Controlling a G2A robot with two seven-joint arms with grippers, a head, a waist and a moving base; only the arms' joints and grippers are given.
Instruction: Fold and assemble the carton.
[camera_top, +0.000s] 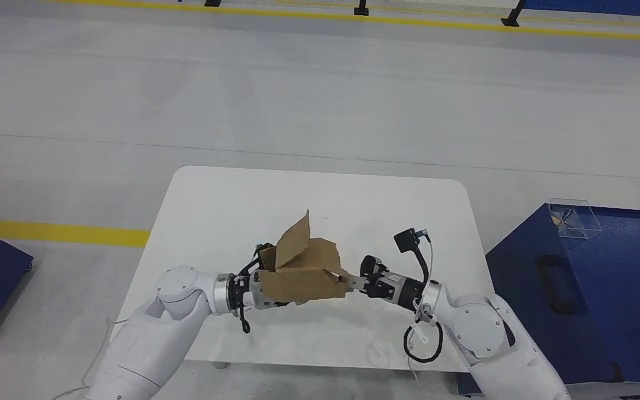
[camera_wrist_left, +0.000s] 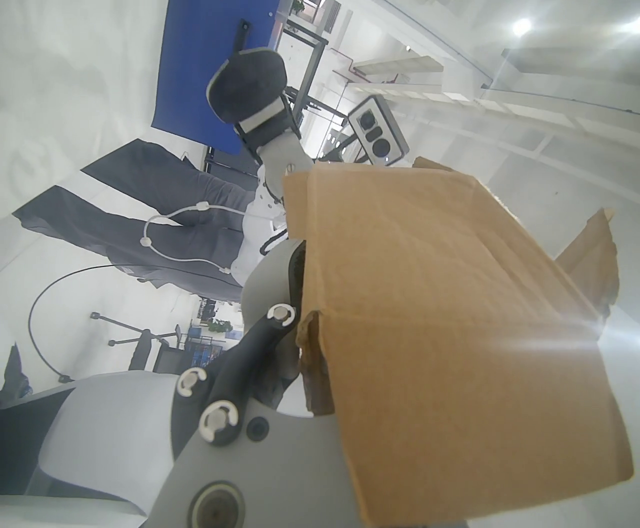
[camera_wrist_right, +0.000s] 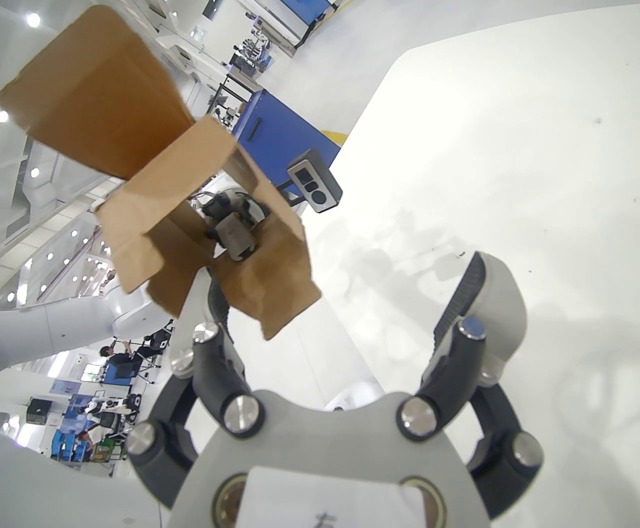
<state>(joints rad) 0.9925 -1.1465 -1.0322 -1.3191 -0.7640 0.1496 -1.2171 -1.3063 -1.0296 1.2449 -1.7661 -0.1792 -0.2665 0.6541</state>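
Above the near edge of the tabletop (camera_top: 400, 210) the carton (camera_top: 300, 283) hangs opened into a tube, its end flaps seemingly unfolded so most closing is left, the left gripper (camera_top: 254, 286) clamped on one wall, its far finger hidden behind cardboard, while the right gripper (camera_wrist_right: 347, 280) gapes beside a flap.

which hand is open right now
The right hand: its fingers are spread wide, one beside a flap of the carton. The left hand is closed on the carton's opposite end, holding it above the table.
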